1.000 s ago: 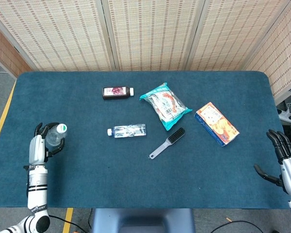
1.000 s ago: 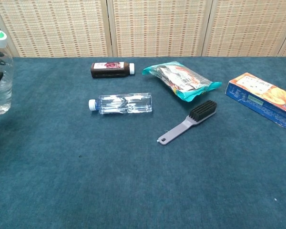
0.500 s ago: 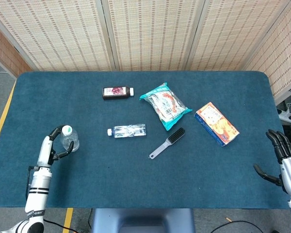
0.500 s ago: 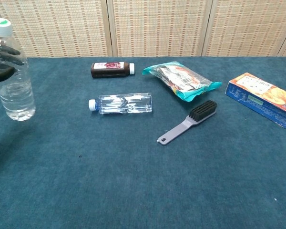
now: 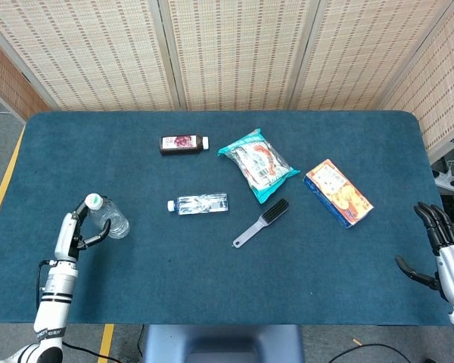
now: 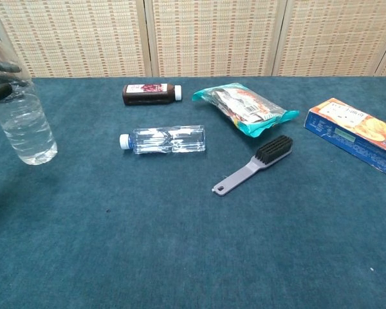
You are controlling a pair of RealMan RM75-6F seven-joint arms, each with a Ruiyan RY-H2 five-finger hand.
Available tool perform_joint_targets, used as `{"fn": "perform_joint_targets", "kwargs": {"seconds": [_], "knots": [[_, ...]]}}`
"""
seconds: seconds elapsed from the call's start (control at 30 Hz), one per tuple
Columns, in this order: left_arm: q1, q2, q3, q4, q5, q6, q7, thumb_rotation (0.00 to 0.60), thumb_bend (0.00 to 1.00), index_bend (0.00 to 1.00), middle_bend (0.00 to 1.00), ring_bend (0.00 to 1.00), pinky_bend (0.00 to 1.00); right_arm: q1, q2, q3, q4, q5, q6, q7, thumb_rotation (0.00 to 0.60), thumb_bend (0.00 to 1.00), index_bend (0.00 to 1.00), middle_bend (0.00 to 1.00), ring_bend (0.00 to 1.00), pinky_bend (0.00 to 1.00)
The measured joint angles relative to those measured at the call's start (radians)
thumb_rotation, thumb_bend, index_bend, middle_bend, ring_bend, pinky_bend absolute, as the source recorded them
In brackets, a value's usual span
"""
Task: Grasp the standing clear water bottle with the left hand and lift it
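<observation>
The clear water bottle (image 5: 111,219) with a white-and-green cap is at the table's near left, tilted with its cap leaning left. In the chest view the bottle (image 6: 27,122) shows at the left edge, its base low by the blue cloth. My left hand (image 5: 74,230) grips its upper part, with dark fingers (image 6: 2,67) wrapped round below the neck. My right hand (image 5: 441,240) hangs past the table's right edge, fingers spread, holding nothing.
A second clear bottle (image 5: 198,203) lies on its side mid-table. Behind it lie a dark bottle (image 5: 183,143) and a teal snack bag (image 5: 257,164). A grey brush (image 5: 261,222) and an orange box (image 5: 337,193) lie further right.
My left hand has carried the bottle rightward over the table. The bottle has gone from upright to tilted, cap leaning left. The right hand has not moved.
</observation>
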Motion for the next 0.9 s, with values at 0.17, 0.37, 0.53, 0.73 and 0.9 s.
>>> {"fn": "perform_joint_targets", "kwargs": {"seconds": [0.17, 0.37, 0.53, 0.73, 0.9], "knots": [[-0.006, -0.059, 0.012, 0.119, 0.039, 0.117, 0.403, 0.6, 0.46, 0.45, 0.4, 0.29, 0.13, 0.0, 0.001, 0.0, -0.002, 0.0, -0.001, -0.002, 0.6, 0.16, 0.0, 0.03, 0.0, 0.21], [-0.002, -0.082, 0.014, 0.122, 0.031, 0.141, 0.661, 0.6, 0.46, 0.45, 0.39, 0.29, 0.12, 0.0, 0.002, 0.0, -0.002, 0.001, -0.001, 0.0, 0.6, 0.16, 0.0, 0.03, 0.0, 0.21], [0.007, -0.053, 0.006, 0.042, 0.001, 0.082, 0.566, 0.6, 0.46, 0.45, 0.39, 0.29, 0.12, 0.002, 0.003, -0.001, -0.002, 0.001, -0.005, 0.0, 0.6, 0.16, 0.0, 0.03, 0.0, 0.21], [0.014, 0.028, -0.011, -0.06, -0.024, -0.061, 0.115, 0.6, 0.46, 0.45, 0.39, 0.29, 0.12, 0.003, 0.003, -0.001, -0.003, 0.002, -0.008, 0.0, 0.6, 0.16, 0.0, 0.03, 0.0, 0.21], [0.016, 0.061, -0.01, -0.082, -0.025, -0.11, -0.237, 0.6, 0.46, 0.46, 0.4, 0.3, 0.12, 0.006, 0.003, -0.004, -0.002, -0.001, -0.015, -0.002, 0.6, 0.16, 0.0, 0.03, 0.0, 0.21]]}}
